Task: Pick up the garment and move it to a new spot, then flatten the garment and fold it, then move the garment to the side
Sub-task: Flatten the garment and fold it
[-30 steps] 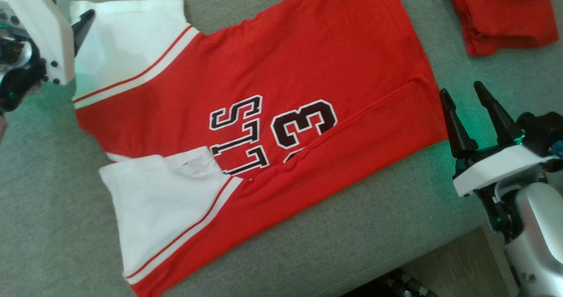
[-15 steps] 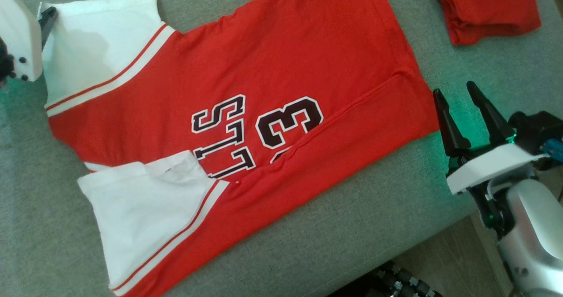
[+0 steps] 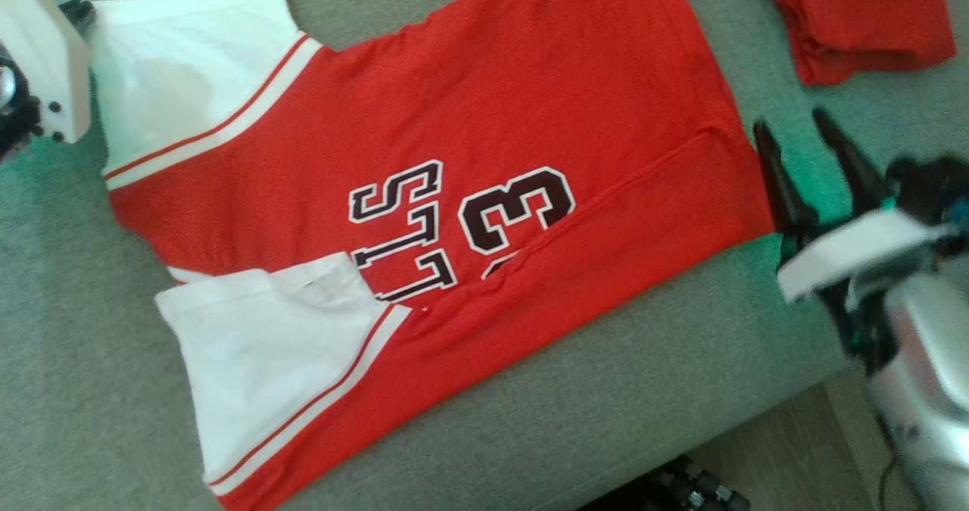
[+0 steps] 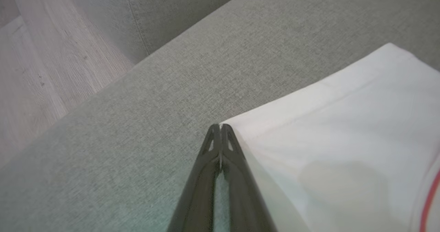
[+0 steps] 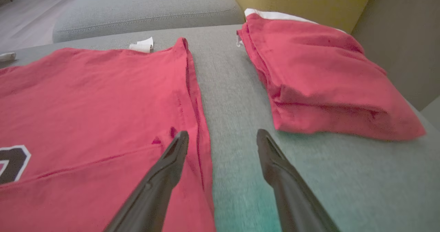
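The garment (image 3: 484, 117), a red jersey with white sleeves, is laid flat across the grey sofa cushion (image 3: 643, 390), filling the middle of the head view. Its lower edge is already turned in, with 1 sleeve (image 3: 265, 344) lying over the lettering. A folded red bundle (image 3: 863, 19) is parked at the upper right, well apart.

At the upper left, the left gripper (image 3: 76, 13) is set right at the outer corner of the other sleeve (image 4: 326, 122). Its fingers are pressed tight together, tip to tip. Whether the hem is actually nipped between them cannot be told; the corner is seen just touching the tips.

At the right edge, the right gripper (image 3: 791, 121) is held beside the bottom hem (image 5: 194, 98), its fingers spread wide. In the right wrist view, 1 finger is placed over the red cloth and the other over bare cushion.

A fold looks to be under way. To do it well, the sleeve grip should be confirmed before any lift. The hem should be straddled and pinched close to its edge. Both ends should then be raised together and kept taut, so the earlier fold is not dragged open.
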